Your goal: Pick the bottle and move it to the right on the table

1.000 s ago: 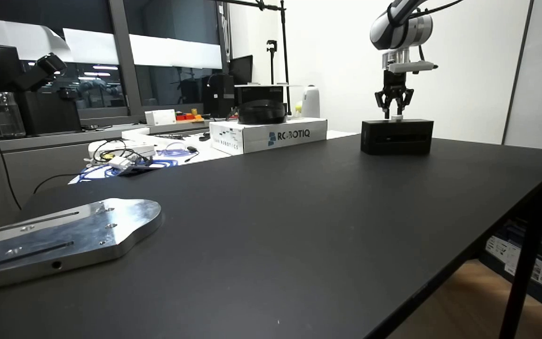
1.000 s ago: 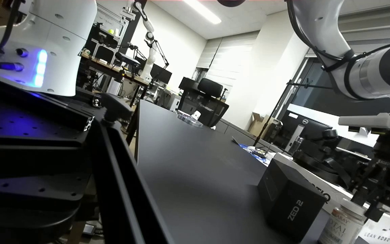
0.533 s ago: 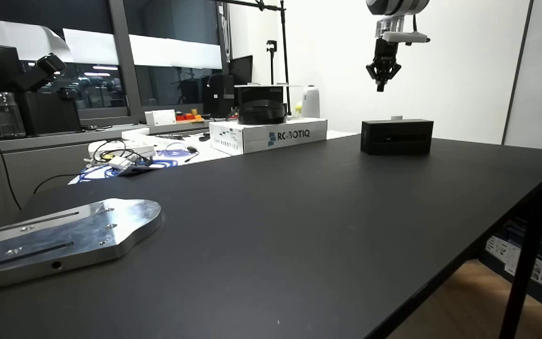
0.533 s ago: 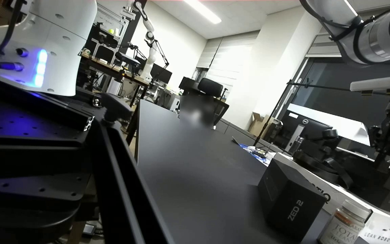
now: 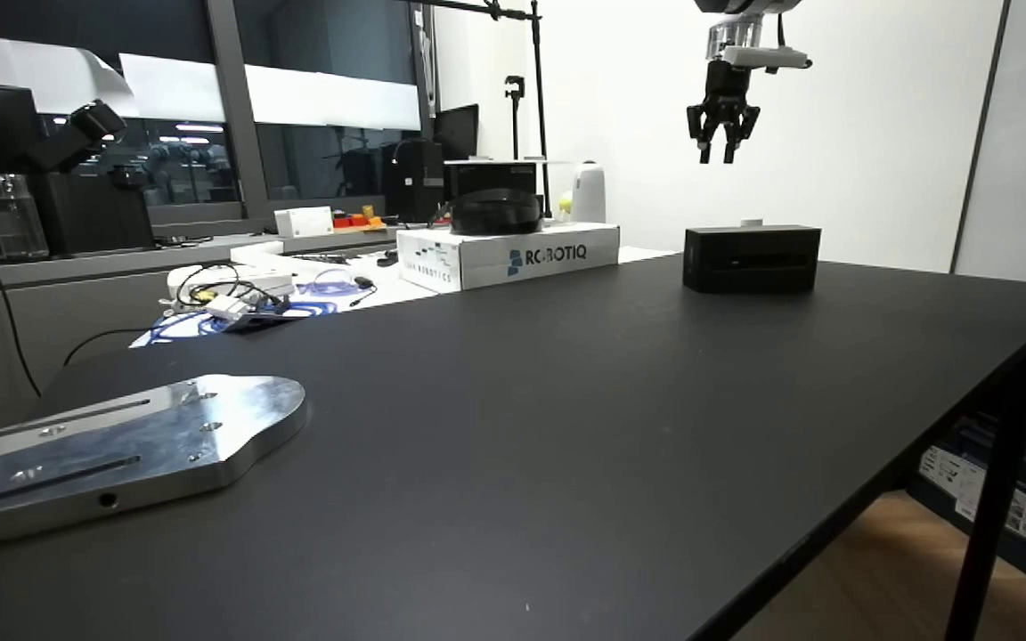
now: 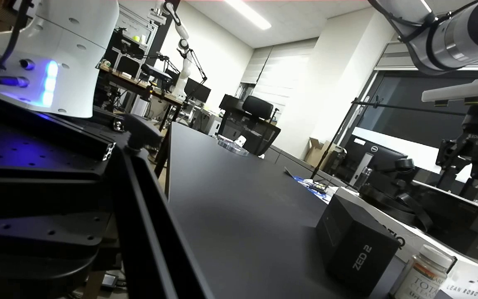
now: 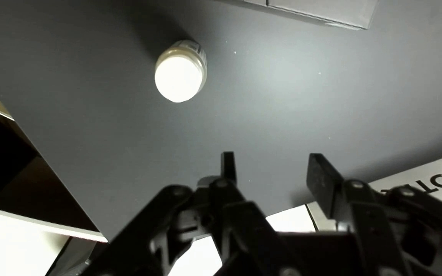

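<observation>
White-lidded bottle, pale, lettered, upright on black table; pincer spread apart.

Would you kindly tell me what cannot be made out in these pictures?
White-capped cylindrical bottle, base: cut by the bottom edge in an exterior view.
Its body: hidden behind the black rectangular box in an exterior view.
Its label: too foreshortened to read in the wrist view.
Silvery metal plate: cut by the left edge in an exterior view.
</observation>
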### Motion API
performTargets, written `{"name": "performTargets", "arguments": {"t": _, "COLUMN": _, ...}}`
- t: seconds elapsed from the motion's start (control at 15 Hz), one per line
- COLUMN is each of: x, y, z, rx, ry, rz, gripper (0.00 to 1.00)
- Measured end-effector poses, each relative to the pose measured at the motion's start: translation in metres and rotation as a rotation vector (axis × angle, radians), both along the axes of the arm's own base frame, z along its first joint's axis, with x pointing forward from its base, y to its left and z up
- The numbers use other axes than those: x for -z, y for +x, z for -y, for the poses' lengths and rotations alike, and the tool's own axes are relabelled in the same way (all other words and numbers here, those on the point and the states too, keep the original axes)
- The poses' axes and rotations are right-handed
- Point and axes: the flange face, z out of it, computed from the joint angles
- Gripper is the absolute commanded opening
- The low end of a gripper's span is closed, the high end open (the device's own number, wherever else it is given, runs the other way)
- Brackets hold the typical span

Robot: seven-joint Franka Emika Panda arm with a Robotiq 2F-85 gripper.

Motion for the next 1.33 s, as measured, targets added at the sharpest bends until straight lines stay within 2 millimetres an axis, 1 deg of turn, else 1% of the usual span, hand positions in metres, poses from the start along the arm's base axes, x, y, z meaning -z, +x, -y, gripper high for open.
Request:
{"name": "performTargets", "arguments": {"t": 0.13, "x": 0.011, "y": -0.007, "z": 0.005, "rx": 0.009, "ry": 0.0, "rz": -0.027, "gripper": 0.98}}
{"name": "performTargets", "arguments": {"t": 0.27, "x": 0.022, "y": -0.016, "z": 0.014, "rx": 0.019, "ry": -0.01, "rz": -0.06, "gripper": 1.0}}
{"name": "performTargets", "arguments": {"t": 0.53, "x": 0.037, "y": -0.034, "z": 0.034, "rx": 0.042, "ry": -0.04, "rz": -0.117, "gripper": 1.0}}
{"name": "performTargets", "arguments": {"t": 0.73, "x": 0.049, "y": -0.043, "z": 0.044, "rx": 0.046, "ry": -0.044, "rz": -0.144, "gripper": 1.0}}
{"name": "performTargets", "arguments": {"t": 1.0, "x": 0.078, "y": -0.046, "z": 0.046, "rx": 0.009, "ry": -0.034, "rz": -0.173, "gripper": 1.0}}
{"name": "performTargets", "arguments": {"t": 1.27, "x": 0.103, "y": -0.039, "z": 0.042, "rx": -0.047, "ry": -0.048, "rz": -0.159, "gripper": 1.0}}
{"name": "performTargets", "arguments": {"t": 1.33, "x": 0.108, "y": -0.037, "z": 0.04, "rx": -0.061, "ry": -0.051, "rz": -0.153, "gripper": 0.86}}
